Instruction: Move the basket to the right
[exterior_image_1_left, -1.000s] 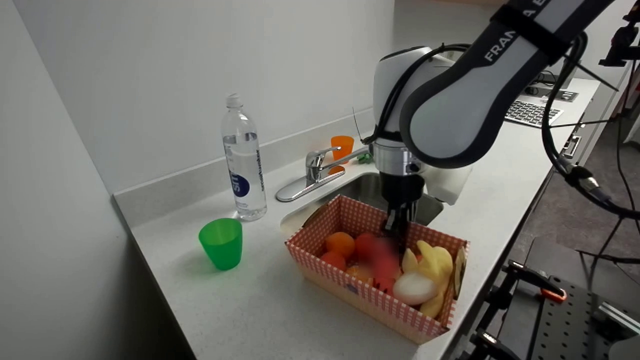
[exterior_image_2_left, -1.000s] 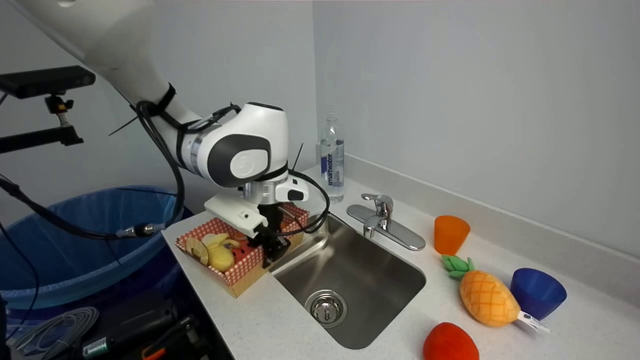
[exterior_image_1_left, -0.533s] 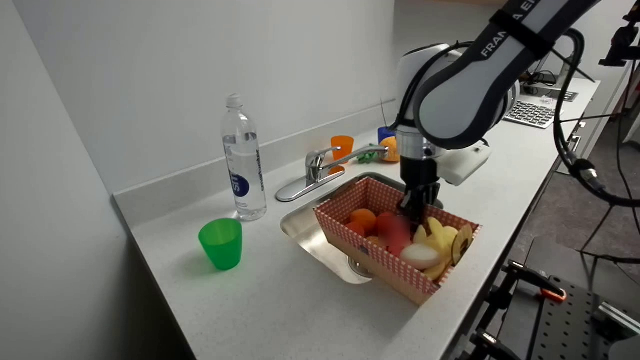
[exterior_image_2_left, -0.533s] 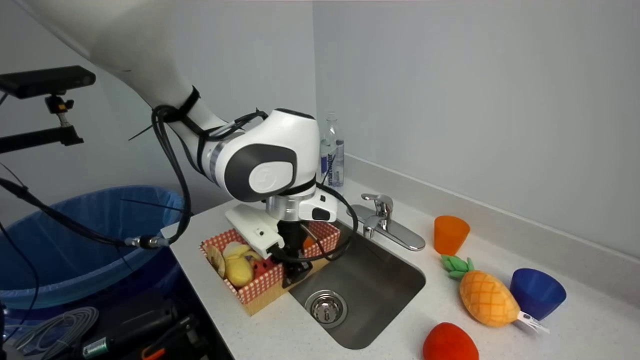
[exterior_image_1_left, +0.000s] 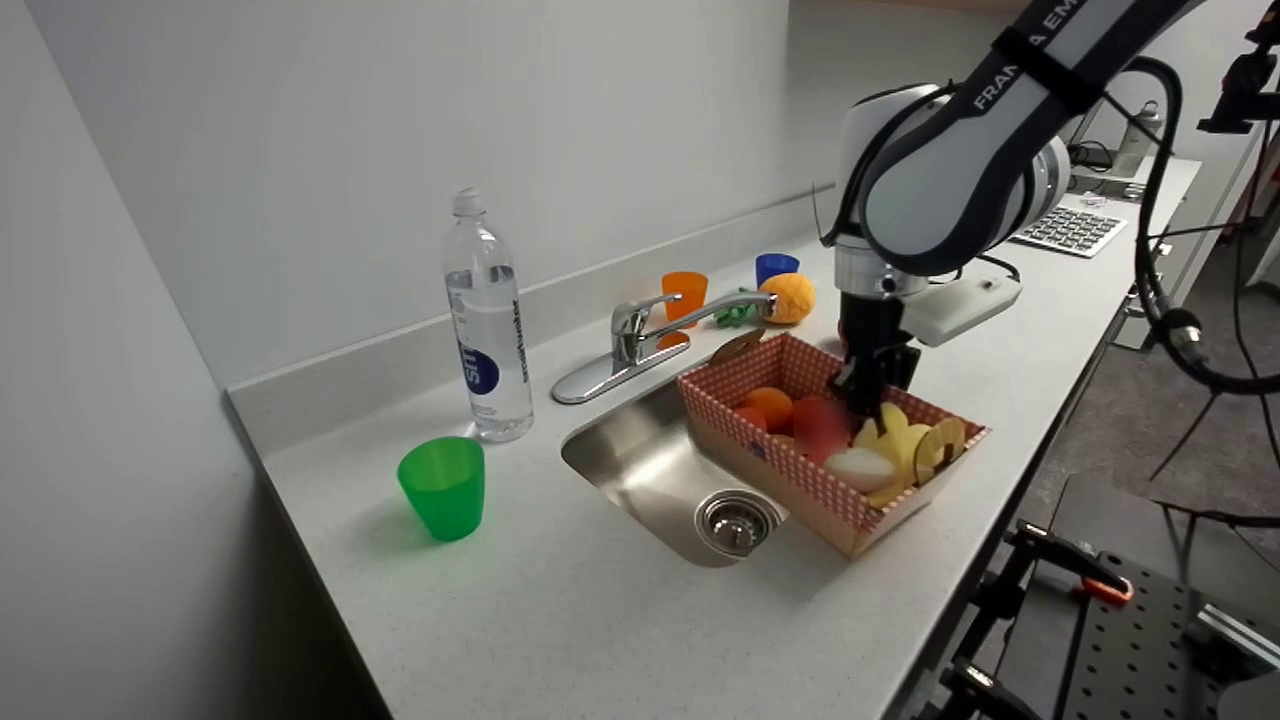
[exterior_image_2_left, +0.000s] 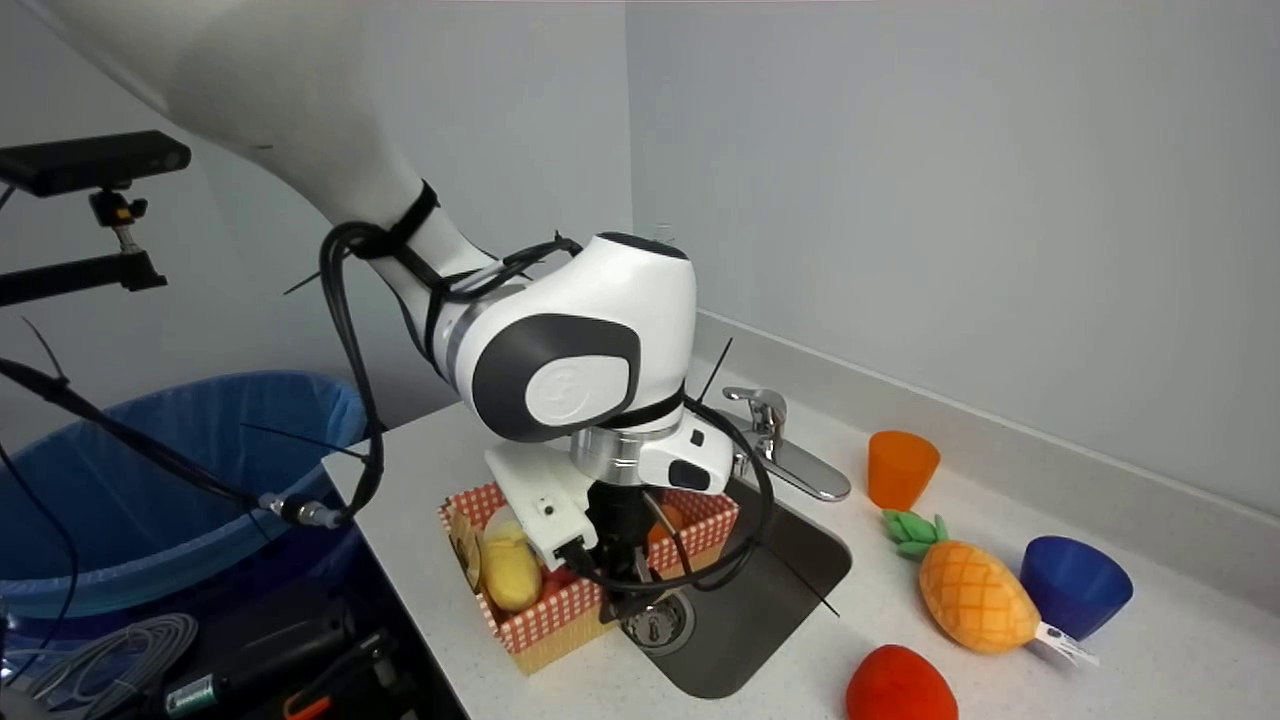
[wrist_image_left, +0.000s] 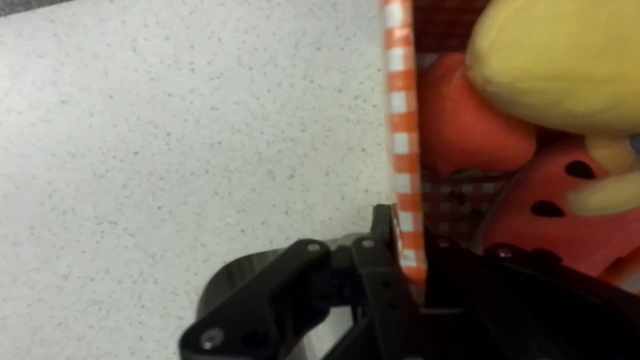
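Observation:
The basket has red-and-white checked walls and a tan lower part. It shows in both exterior views (exterior_image_1_left: 800, 495) (exterior_image_2_left: 560, 640) and holds toy fruit. My gripper (exterior_image_1_left: 872, 400) straddles one long wall, also in an exterior view (exterior_image_2_left: 625, 600). In the wrist view the gripper (wrist_image_left: 407, 240) is shut on the checked rim (wrist_image_left: 404, 145), with one finger outside and one inside. The inner finger is dark and partly hidden. The basket is over part of the sink and the counter beside it. I cannot tell whether its bottom touches the counter.
The sink (exterior_image_1_left: 650, 460) and faucet (exterior_image_1_left: 630, 340) are beside the basket. A plush pineapple (exterior_image_2_left: 975, 595), red toy (exterior_image_2_left: 900, 685), orange cup (exterior_image_2_left: 900, 470) and blue cup (exterior_image_2_left: 1075, 585) are on the counter. A bottle (exterior_image_1_left: 490, 330) and green cup (exterior_image_1_left: 443, 490) stand at the other end.
The arm and basket have moved together across the sink, rightward in both exterior views, toward the pineapple end. The sink drain is now uncovered in an exterior view. The grip has stayed on the wall.

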